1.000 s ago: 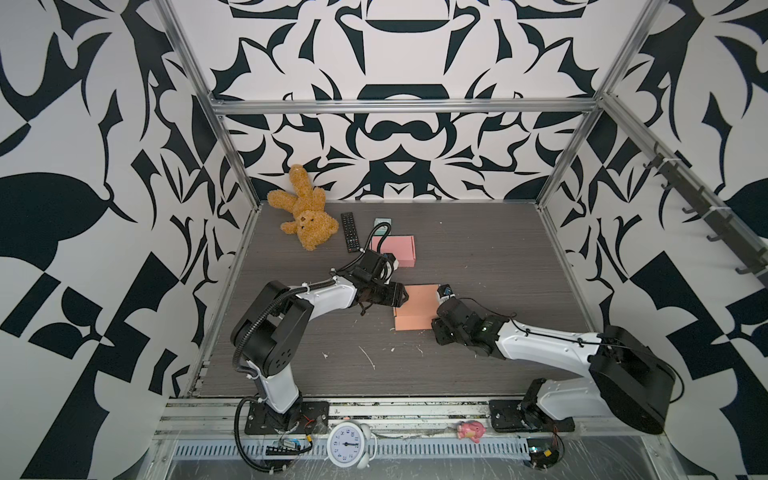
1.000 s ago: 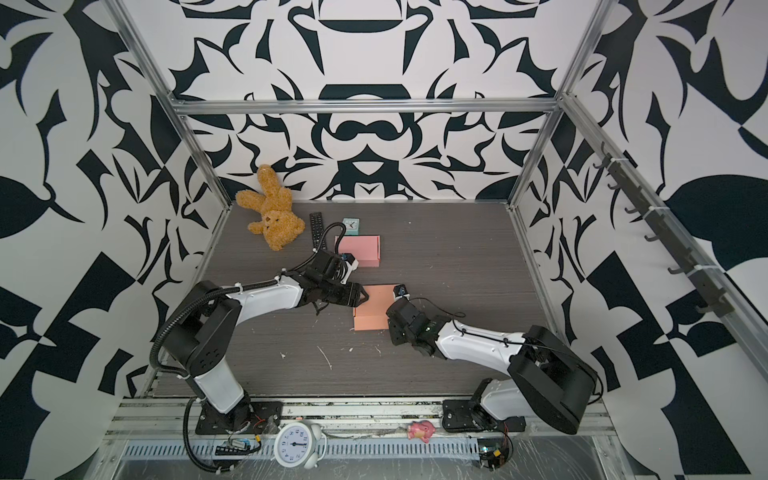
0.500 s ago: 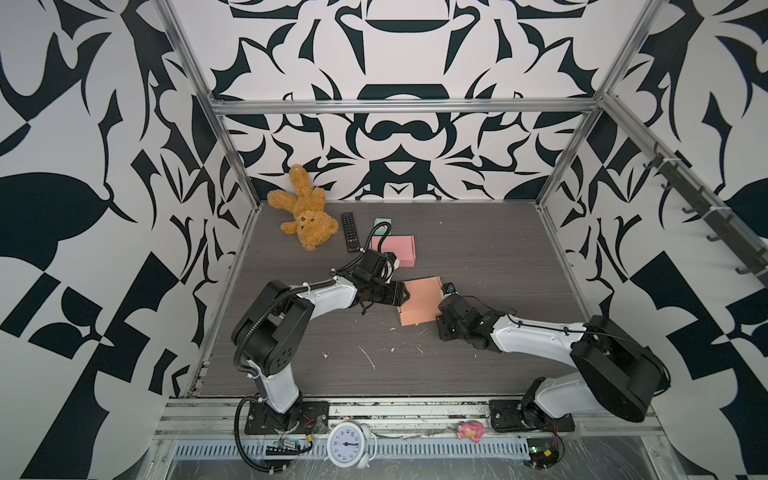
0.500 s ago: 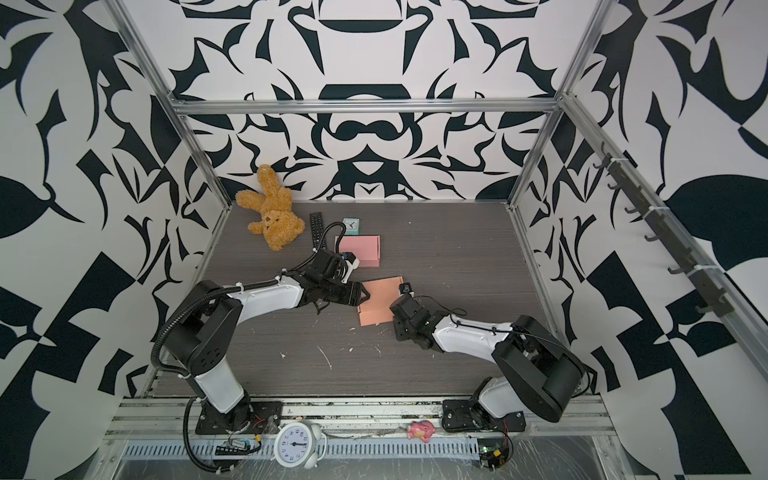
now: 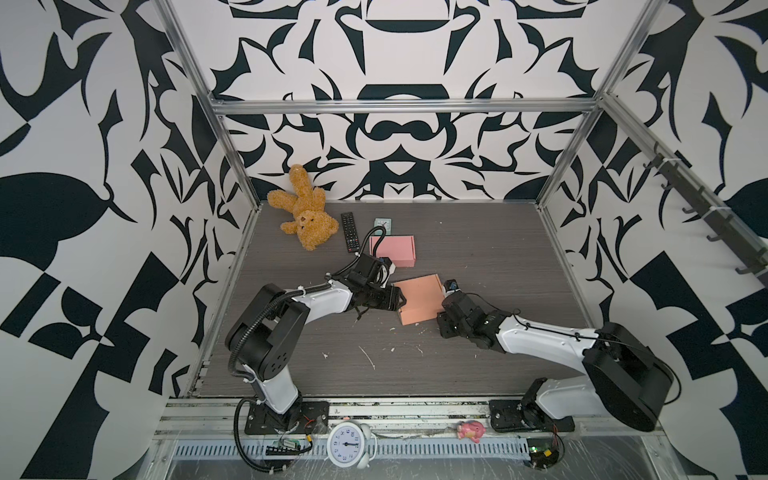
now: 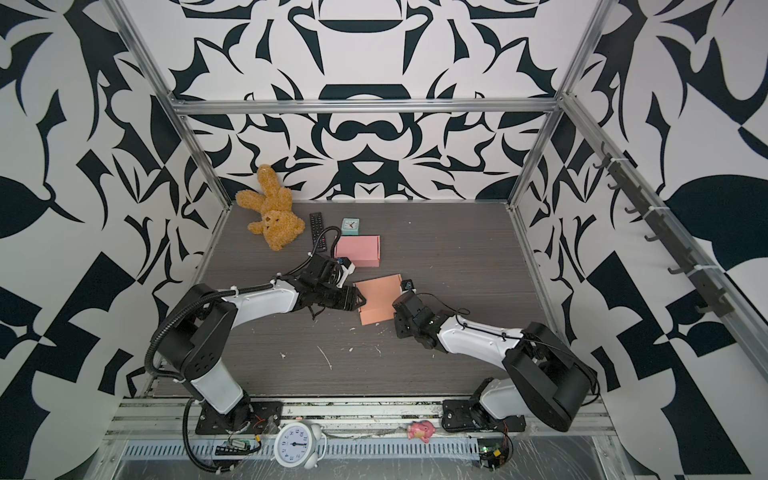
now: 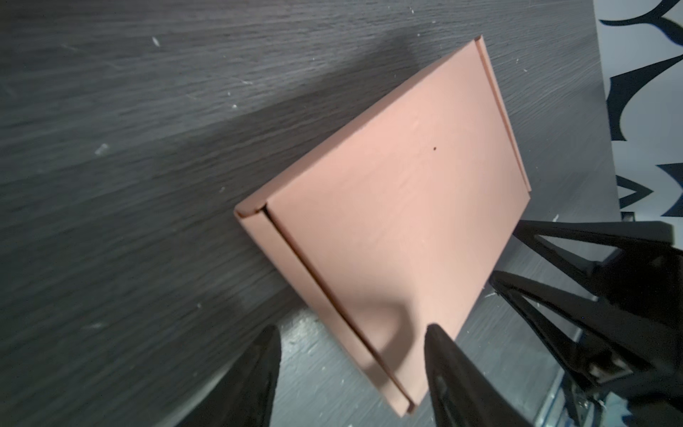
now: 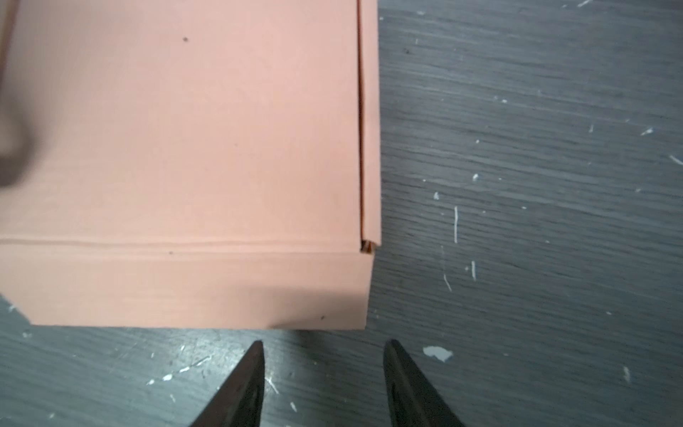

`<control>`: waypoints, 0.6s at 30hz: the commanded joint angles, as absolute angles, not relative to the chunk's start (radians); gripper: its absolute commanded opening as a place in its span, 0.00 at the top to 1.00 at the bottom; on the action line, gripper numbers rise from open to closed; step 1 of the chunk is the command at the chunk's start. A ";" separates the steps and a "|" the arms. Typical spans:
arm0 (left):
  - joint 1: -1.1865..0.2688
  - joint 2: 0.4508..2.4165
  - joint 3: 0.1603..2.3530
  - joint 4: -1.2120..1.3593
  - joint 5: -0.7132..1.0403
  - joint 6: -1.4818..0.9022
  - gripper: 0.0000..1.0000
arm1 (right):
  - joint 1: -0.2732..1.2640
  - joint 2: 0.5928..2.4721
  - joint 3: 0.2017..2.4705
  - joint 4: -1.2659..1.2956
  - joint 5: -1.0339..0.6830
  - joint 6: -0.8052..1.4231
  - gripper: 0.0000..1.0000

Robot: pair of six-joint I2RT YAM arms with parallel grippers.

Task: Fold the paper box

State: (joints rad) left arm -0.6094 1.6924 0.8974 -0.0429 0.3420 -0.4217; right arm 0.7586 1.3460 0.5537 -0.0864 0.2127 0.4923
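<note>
Left gripper (image 7: 351,327): jaws spread. One fingertip (image 7: 438,344) sits over the lid near a corner, the other is out over the table beside the box's edge. Can't tell whether it touches. Nothing is pinched.

Right gripper (image 8: 325,343): jaws spread and empty. The tips stop just short of the box's side wall.

Paper box (image 5: 419,303): salmon-pink, lid down, a side-flap seam showing along one edge in the right wrist view (image 8: 184,148). It lies skewed at mid-table between the two grippers in both top views (image 6: 380,297). A few small dark specks mark the card.

Table (image 5: 478,257): dark grey wood grain, flecked with white scraps near the box.

Behind the left arm lies a second pink box (image 5: 395,249), closed and square to the table. Further back:
- small square clock (image 6: 351,226)
- black remote (image 5: 349,232), its key markings too small to read
- brown teddy bear (image 5: 305,216), against the back wall

Front rail: white alarm clock (image 5: 346,444) with numerals 1 to 12 legible on its dial. A small pink toy (image 5: 471,430) lies to one side of it, by the right arm's base.
</note>
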 commanded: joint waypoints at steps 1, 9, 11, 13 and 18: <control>-0.591 1.627 0.885 -0.073 0.394 -0.435 0.35 | 0.756 1.297 0.532 -0.124 0.203 0.509 0.47; -0.534 1.681 1.031 -0.142 0.498 -0.396 0.31 | 0.756 1.163 0.518 -0.165 0.173 0.527 0.50; -0.533 1.737 1.098 -0.173 0.518 -0.378 0.29 | 0.755 1.148 0.524 -0.165 0.146 0.525 0.52; -0.533 1.793 1.158 -0.199 0.530 -0.360 0.28 | 0.755 1.140 0.528 -0.166 0.131 0.517 0.53; -0.507 1.914 1.300 -0.294 0.530 -0.307 0.24 | 0.753 1.148 0.532 -0.141 0.082 0.518 0.57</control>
State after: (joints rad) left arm -0.5232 1.8732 1.2598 -0.2039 0.5011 -0.3542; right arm 0.7586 1.1511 0.5133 -0.1535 0.1215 0.5167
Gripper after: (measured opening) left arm 0.758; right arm 0.438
